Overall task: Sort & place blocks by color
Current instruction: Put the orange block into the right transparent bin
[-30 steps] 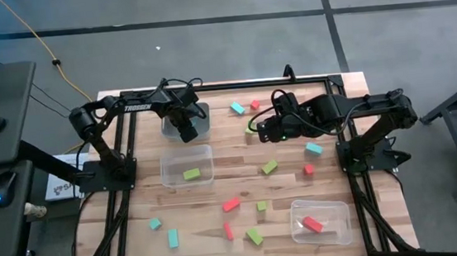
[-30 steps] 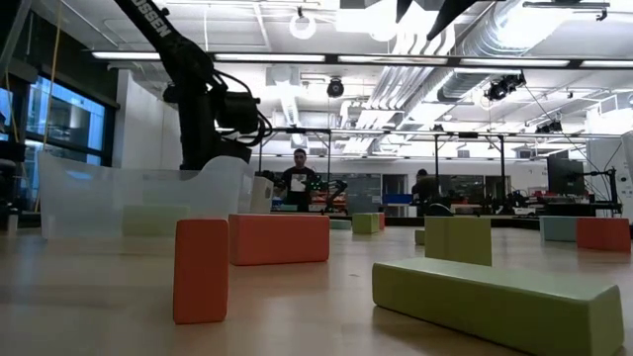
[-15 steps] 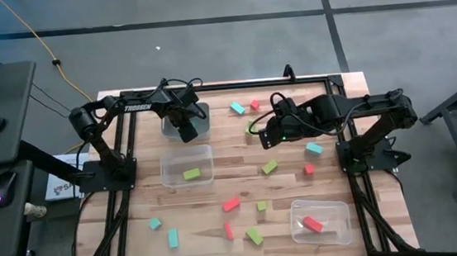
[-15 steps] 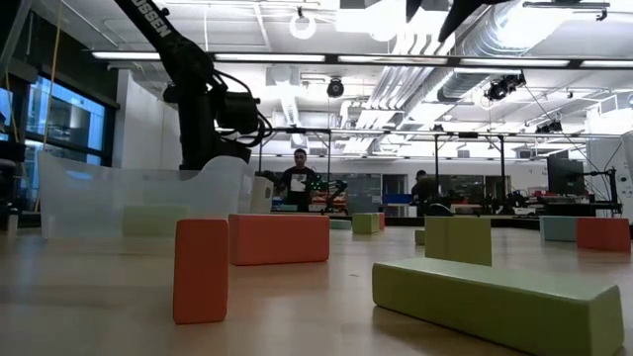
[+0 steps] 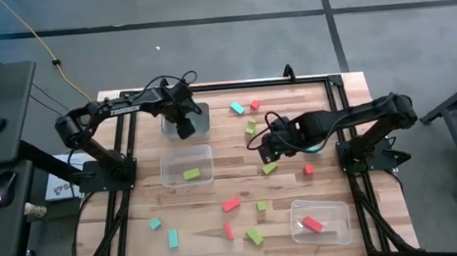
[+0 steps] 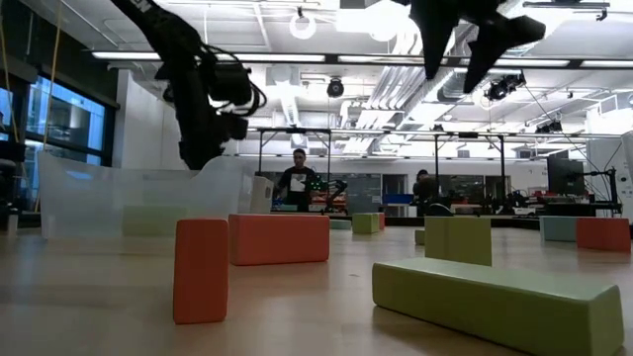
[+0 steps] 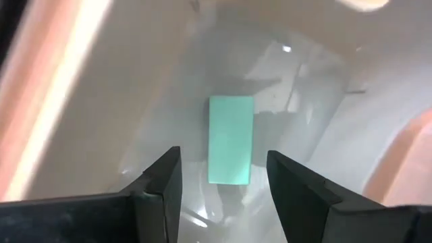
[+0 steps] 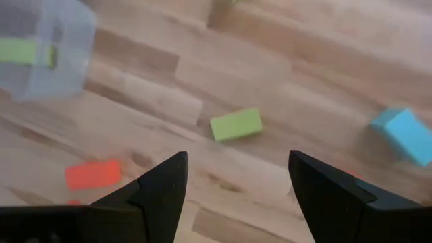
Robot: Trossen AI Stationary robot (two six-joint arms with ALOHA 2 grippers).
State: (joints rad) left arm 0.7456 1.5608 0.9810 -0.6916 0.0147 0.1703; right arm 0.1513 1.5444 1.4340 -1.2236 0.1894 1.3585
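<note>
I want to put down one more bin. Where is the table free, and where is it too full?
Bare wood lies along the table's left side, between the bin with a green block and the cyan blocks near the front. It is crowded mid-table, around the red bar, and near the right gripper.

Two black jointed arms, looped cables, white lettering.
</note>
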